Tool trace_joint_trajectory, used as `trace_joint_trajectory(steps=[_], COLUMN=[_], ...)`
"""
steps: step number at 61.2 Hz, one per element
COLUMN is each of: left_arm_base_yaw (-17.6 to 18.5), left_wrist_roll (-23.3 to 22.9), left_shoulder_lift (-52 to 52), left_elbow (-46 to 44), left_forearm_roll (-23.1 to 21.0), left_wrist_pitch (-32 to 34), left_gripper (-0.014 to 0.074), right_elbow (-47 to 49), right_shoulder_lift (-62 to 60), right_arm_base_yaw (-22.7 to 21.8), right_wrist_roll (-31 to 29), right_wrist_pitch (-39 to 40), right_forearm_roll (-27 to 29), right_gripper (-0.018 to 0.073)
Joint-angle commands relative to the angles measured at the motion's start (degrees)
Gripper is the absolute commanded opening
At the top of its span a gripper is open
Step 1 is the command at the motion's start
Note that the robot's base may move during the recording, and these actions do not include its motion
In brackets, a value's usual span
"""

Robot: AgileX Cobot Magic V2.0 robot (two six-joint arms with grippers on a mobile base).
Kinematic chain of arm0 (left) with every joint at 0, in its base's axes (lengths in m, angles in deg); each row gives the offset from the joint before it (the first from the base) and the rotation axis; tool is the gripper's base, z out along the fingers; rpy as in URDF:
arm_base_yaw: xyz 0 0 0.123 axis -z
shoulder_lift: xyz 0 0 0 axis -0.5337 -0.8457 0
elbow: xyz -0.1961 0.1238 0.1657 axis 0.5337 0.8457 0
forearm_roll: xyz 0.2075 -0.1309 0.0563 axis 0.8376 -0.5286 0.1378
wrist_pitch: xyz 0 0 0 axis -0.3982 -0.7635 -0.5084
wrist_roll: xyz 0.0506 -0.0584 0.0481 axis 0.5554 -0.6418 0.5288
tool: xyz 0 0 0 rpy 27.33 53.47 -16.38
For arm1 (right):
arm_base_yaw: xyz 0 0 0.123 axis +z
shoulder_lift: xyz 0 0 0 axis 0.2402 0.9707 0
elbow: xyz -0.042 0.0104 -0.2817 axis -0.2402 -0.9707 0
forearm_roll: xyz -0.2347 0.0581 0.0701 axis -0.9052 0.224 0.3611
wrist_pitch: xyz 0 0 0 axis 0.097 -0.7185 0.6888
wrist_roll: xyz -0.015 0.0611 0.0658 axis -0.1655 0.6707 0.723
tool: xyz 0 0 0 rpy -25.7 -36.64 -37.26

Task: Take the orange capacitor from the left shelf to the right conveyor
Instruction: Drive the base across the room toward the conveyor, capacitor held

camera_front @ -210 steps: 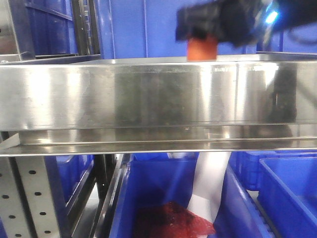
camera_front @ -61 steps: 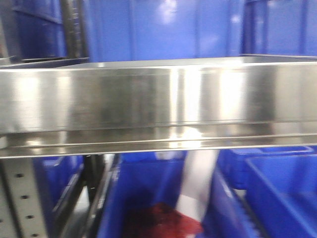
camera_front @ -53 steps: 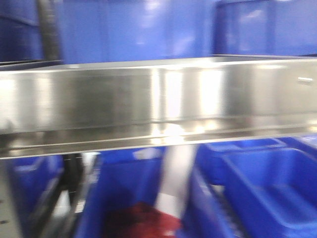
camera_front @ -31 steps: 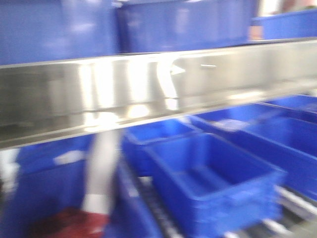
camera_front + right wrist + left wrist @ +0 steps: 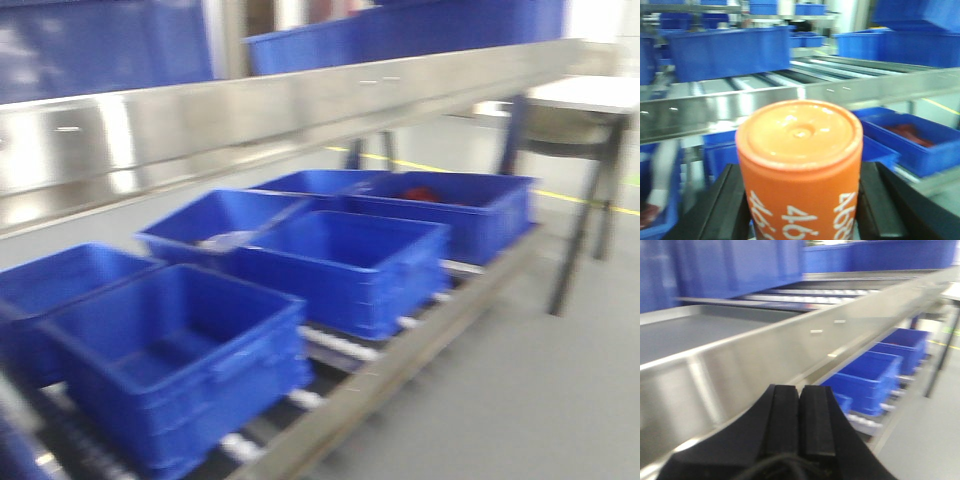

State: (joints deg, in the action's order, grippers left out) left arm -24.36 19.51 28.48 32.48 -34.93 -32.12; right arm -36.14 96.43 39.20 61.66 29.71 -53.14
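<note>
The orange capacitor (image 5: 799,150), with white "4680" print down its side, stands upright and fills the middle of the right wrist view. My right gripper (image 5: 802,202) is shut on it, one black finger (image 5: 732,202) on each flank. The left shelf (image 5: 250,115) is a shiny steel lip slanting across the front view, and it also shows as a steel band (image 5: 735,107) behind the capacitor. My left gripper (image 5: 800,392) is shut with nothing in it, in front of the shelf's lip (image 5: 760,352). The right conveyor is out of view. Neither gripper shows in the front view.
Several blue bins (image 5: 335,260) sit in a row on a roller rack (image 5: 370,375) under the shelf. One far bin holds something red (image 5: 420,193). A grey table (image 5: 585,100) stands at the back right on a grey floor (image 5: 520,400). More blue bins (image 5: 725,50) stand behind the shelf.
The front view has swung right. The shelf lip, first level and close, now slants away, and the bins, floor and table have come into sight. The gripper with the capacitor has left this view.
</note>
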Motion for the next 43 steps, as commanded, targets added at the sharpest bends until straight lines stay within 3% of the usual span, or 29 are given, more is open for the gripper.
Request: trace_joint_trajectory(steps=[1,43], left_arm_base_yaw=[0.3,0.3], left_wrist_roll=[-0.09,-0.09], left_shoulder_lift=[0.66,0.66], left_elbow=[-0.26,-0.26], left_forearm_roll=[-0.2,-0.2], left_wrist_pitch=[5.22,5.22], left_gripper=[-0.0127,-0.0127], right_elbow=[1.52,1.52], right_shoulder_lift=[0.83,0.83], right_arm_base_yaw=[-0.43,-0.43], right_wrist_roll=[-0.47,-0.47], right_wrist_pitch=[5.07,5.07], right_forearm_roll=[-0.68,-0.68], right_gripper=[0.0079,0.0079])
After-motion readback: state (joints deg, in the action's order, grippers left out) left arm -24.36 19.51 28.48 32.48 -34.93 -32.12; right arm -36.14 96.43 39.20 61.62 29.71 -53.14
